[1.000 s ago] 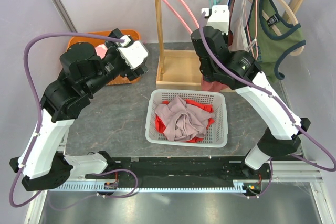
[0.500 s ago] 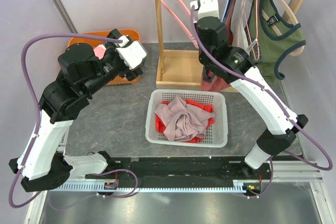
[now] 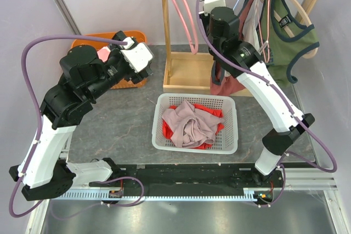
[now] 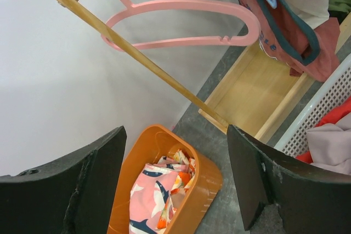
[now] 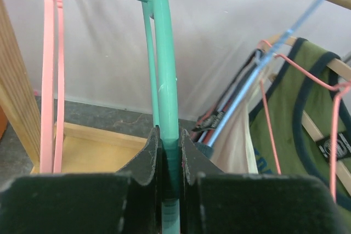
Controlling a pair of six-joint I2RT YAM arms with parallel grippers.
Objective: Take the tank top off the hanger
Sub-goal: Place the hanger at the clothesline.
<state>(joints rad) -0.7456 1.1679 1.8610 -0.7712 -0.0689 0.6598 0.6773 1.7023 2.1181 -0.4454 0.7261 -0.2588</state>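
1 gripper (image 5: 169,142) (right) on teal hanger (image 5: 166,80)

Grey mottled tabletop (image 3: 120,124), seen from above. An orange bin (image 3: 137,35) stands at the rear left. The flat wooden base of a garment rack (image 3: 186,75) stands at the rear centre, just right of the bin and apart from it. A white mesh laundry basket (image 3: 230,135) sits nearer, just in front of the rack base.
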